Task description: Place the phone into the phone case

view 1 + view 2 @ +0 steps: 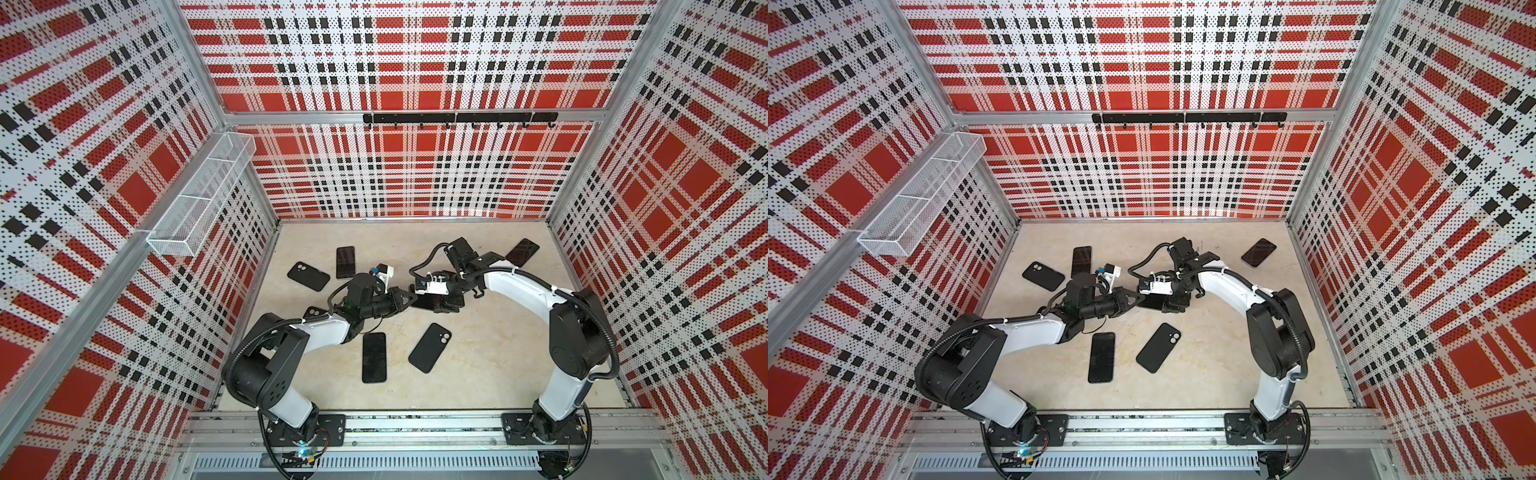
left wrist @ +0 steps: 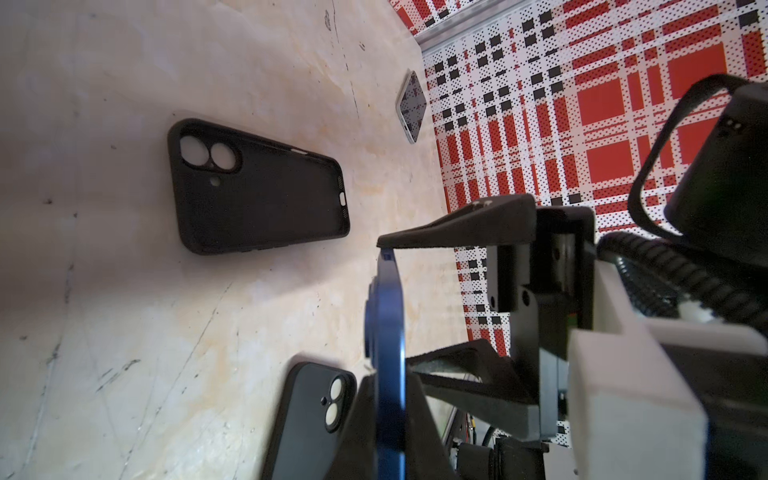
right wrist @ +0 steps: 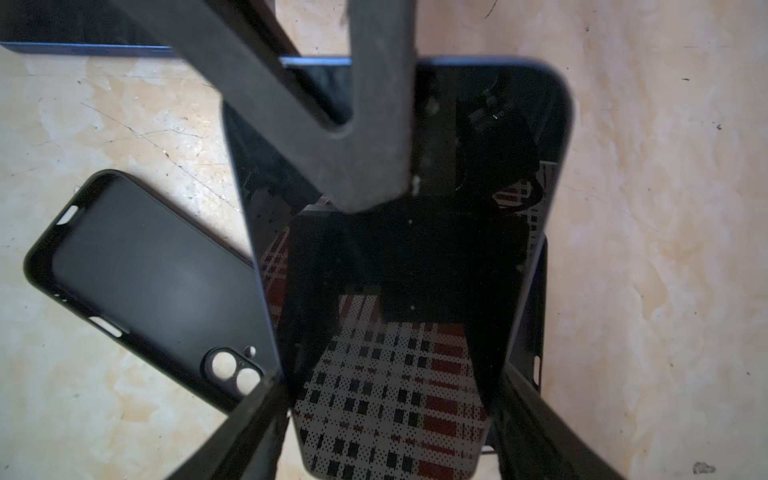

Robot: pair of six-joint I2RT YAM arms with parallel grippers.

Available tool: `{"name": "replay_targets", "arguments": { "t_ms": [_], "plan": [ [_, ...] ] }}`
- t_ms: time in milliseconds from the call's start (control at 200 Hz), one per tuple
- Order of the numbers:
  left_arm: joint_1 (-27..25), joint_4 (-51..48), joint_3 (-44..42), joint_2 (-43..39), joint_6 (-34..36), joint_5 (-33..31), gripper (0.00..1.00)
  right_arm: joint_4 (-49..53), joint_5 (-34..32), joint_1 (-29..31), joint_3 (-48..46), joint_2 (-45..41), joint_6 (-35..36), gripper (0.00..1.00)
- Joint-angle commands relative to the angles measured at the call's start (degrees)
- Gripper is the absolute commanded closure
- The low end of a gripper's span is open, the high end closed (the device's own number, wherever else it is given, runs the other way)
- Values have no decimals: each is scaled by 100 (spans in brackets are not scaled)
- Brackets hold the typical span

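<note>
With right claw [image 3: 388, 380] clenched on the blue phone [image 3: 415, 270], centre of the surface [image 3: 665, 249], over a black phone case [image 3: 536, 316]. Left claw pinches the phone's edge. Seemingly regripping in the air; next, open right claw.

Left fingers [image 3: 378, 124] pinched shut, right fingers [image 3: 241, 436] clamped

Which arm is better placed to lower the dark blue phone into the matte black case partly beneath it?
Probably the right arm: its jaws hold the dark blue phone by both long edges, above the matte black case. The left arm pinches one end, one jaw underneath.
</note>
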State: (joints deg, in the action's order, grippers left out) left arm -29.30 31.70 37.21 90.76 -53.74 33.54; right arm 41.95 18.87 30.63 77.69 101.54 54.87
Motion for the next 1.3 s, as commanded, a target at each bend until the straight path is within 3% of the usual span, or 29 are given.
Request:
{"name": "replay_targets", "arguments": {
  "t_ms": [0,20,50,80,110,251,346,446,496,596,721,867,957,1067,1293],
  "plan": [
    [-3,165,5,-41,248,-110,97,-170,86,50,-117,-740,-306,55],
    [3,177,5,-43,262,-126,98,-199,78,48,-176,-846,-383,41],
    [16,206,5,-43,283,-156,99,-243,-2,41,-258,-989,-494,35],
    [15,249,5,-41,302,-182,100,-303,-90,33,-355,-1135,-601,6],
    [29,321,5,-41,315,-226,100,-347,-172,19,-458,-1298,-704,0],
    [25,820,-10,27,278,-368,100,-783,-382,-211,-942,-2042,-1833,0],
    [27,1266,-52,64,196,-483,100,-1108,-490,-703,-1105,-2425,-3627,0],
    [25,1892,-156,121,28,-502,100,-1292,-61,-1462,-1186,-2542,-5396,0],
    [26,2132,-170,177,-50,-445,100,-1321,533,-1834,-1257,-2489,-5841,0],
    [100,2554,-230,295,-310,-271,100,-1696,1863,-2314,-1639,-2436,-6221,0],
    [210,3785,-421,559,-1012,182,100,-2673,2851,-2626,-2134,-2307,-7069,7],
    [253,4729,-416,982,-1618,538,100,-3032,3824,-2716,-2121,-1731,-7632,16],
    [258,5233,-399,1215,-1959,656,100,-3842,4245,-2714,-2362,-1674,-8141,17],
    [257,5716,-366,1468,-2314,724,100,-3544,4395,-2724,-2240,-1403,-7993,23],
    [200,5750,-281,1646,-2377,674,100,-3742,4832,-2688,-2232,-1052,-8167,38]
  ]
}}
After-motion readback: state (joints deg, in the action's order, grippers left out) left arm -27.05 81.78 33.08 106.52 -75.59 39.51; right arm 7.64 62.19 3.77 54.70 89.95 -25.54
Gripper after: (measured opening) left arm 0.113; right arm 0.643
